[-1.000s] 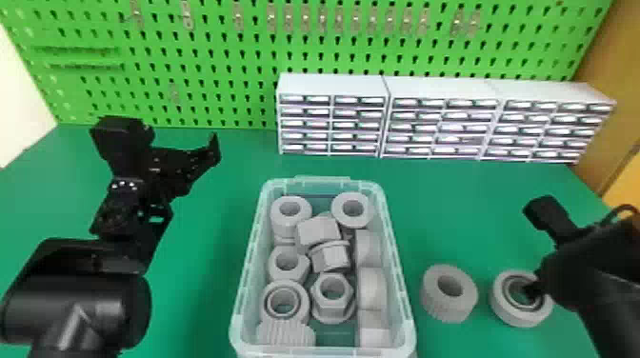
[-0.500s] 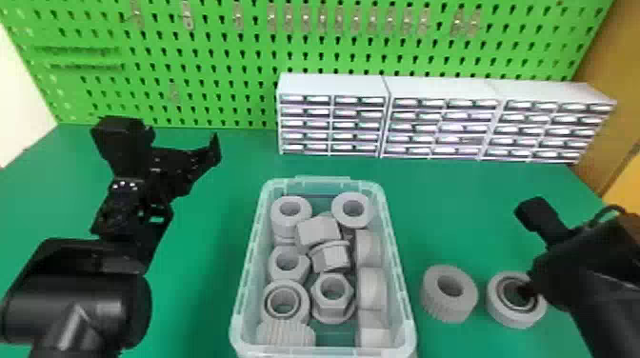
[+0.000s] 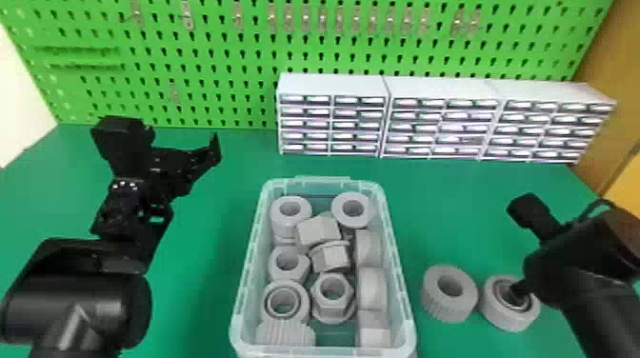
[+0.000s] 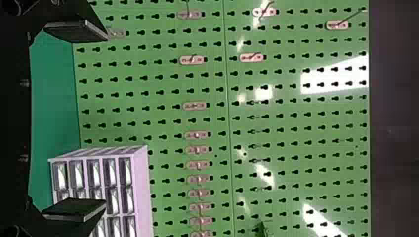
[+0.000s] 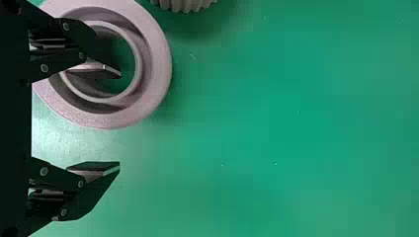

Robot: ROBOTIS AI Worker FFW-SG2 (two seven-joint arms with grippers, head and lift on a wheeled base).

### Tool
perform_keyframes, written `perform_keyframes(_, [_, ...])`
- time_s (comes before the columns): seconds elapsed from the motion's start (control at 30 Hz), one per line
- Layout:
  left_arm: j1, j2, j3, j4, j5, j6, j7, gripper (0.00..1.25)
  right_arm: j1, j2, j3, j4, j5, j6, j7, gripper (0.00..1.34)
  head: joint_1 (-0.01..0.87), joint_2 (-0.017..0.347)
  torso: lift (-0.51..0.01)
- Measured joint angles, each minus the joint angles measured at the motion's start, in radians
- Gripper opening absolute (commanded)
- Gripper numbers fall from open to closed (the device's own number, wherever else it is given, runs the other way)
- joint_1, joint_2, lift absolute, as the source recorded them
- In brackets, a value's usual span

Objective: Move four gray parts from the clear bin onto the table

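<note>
you have bright light over the work, with the wall (image 3: pixel 21 95) at far left washed nearly white and glints along the far drawer fronts (image 3: pixel 357 124). your left wrist view catches hard white glare on the pegboard (image 4: pixel 272 113); your right shows pale sheen on the table (image 5: pixel 296 103) and soft shadow beside the gray ring (image 5: pixel 159 64).

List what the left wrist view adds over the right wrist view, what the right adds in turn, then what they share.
Left wrist view: the green pegboard with its metal hooks, a drawer cabinet, and the open left gripper.
Right wrist view: a ring-shaped gray part, one finger of the open right gripper at its hole, and a ribbed gray part's edge.
Both: green table and black gripper fingers.
</note>
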Motion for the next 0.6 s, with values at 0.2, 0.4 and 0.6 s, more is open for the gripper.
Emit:
perform_keyframes(0.2, [0.000, 0.000, 0.001, 0.000, 0.000, 0.000, 0.000, 1.15, -0.005, -0.002, 0.030, -0.030, 0.033, 0.024, 0.000, 0.82, 0.686, 0.026, -0.050])
perform_keyframes(0.4, [0.002, 0.000, 0.003, 0.000, 0.000, 0.000, 0.000, 1.15, -0.020, -0.006, 0.086, -0.108, 0.080, 0.069, 0.001, 0.82, 0.686, 0.026, -0.050])
perform_keyframes(0.6, [0.003, 0.000, 0.003, 0.000, 0.000, 0.000, 0.000, 1.15, -0.046, -0.009, 0.147, -0.210, 0.092, 0.121, 0.002, 0.82, 0.686, 0.026, -0.050])
